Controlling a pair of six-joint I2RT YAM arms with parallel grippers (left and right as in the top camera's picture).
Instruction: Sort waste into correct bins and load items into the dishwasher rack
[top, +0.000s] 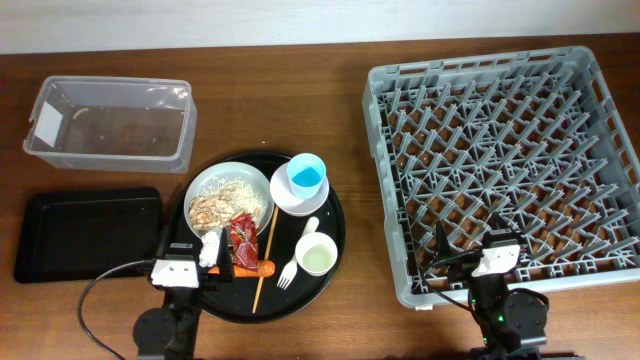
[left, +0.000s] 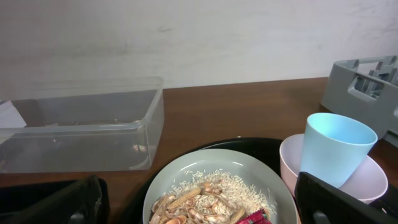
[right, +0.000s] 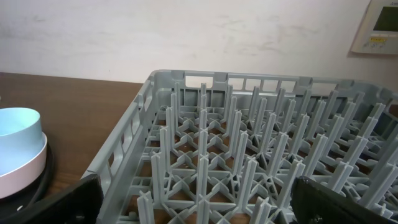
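Now our left gripper (top: 188, 255) and right gripper (top: 478, 246) stand spread and empty at the near side. The wrapper (top: 241, 237) lies at the near rim of the plate (top: 200, 180), left of the rack (top: 480, 62). We should pinch its crumpled top, avoiding the rice (top: 236, 190).

white label (top: 45, 122) on clear tub (top: 120, 128) shows no legible text, wall panel (right: 380, 25) print too small to read
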